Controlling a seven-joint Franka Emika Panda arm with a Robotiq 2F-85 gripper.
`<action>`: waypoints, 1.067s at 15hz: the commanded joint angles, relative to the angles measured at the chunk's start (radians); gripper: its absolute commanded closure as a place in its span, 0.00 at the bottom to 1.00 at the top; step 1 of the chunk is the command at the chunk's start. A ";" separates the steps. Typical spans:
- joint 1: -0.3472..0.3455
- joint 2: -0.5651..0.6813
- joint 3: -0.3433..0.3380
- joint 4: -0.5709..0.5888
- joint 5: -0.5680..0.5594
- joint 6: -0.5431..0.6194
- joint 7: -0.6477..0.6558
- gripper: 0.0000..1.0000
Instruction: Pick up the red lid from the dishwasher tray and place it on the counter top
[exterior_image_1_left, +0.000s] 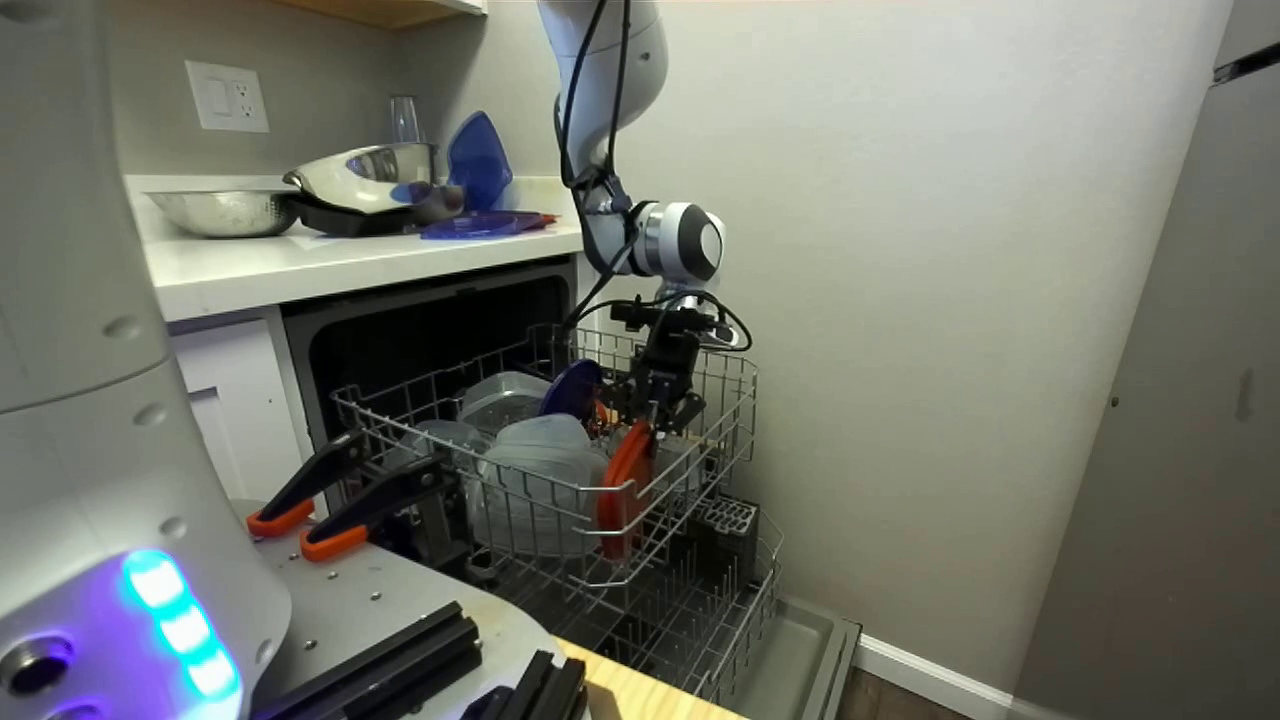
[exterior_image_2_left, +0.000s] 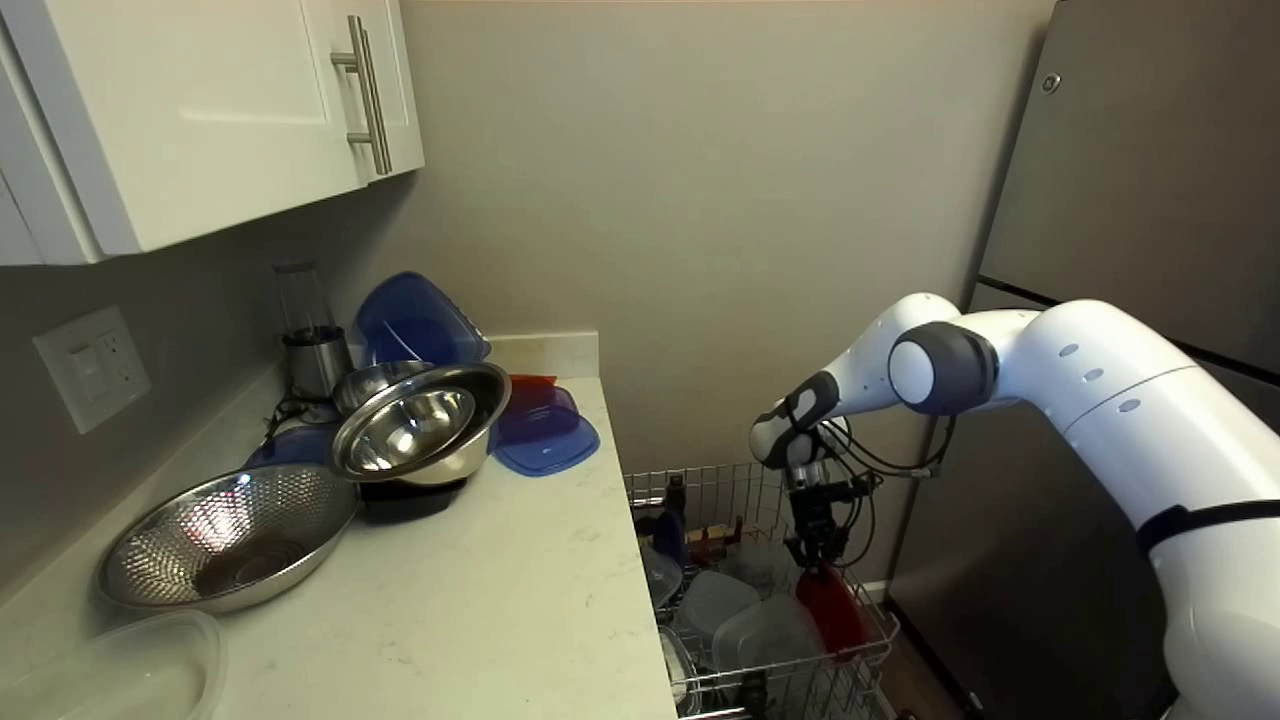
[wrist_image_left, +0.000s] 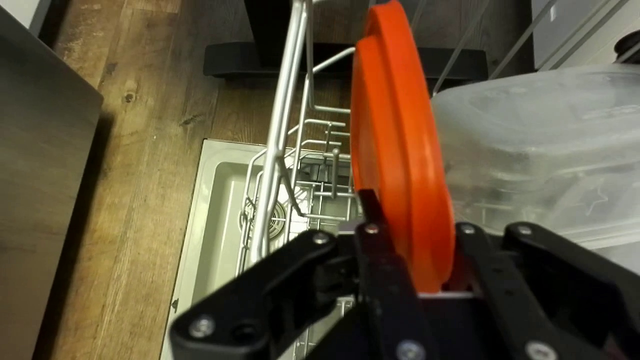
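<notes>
In an exterior view, well left of the gripper and higher, we find the counter top. Nearer on that side, translucent containers and a dark blue dish sit in the dishwasher tray. Just below the gripper, we see the red lid tilted on edge in the tray; in the wrist view, its near end is pinched between the fingers.
</notes>
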 joint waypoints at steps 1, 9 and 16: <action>0.013 -0.062 0.001 -0.008 -0.027 -0.126 0.023 1.00; 0.029 -0.148 0.014 0.054 -0.043 -0.354 0.007 0.97; 0.034 -0.277 0.056 -0.001 -0.043 -0.376 -0.064 0.97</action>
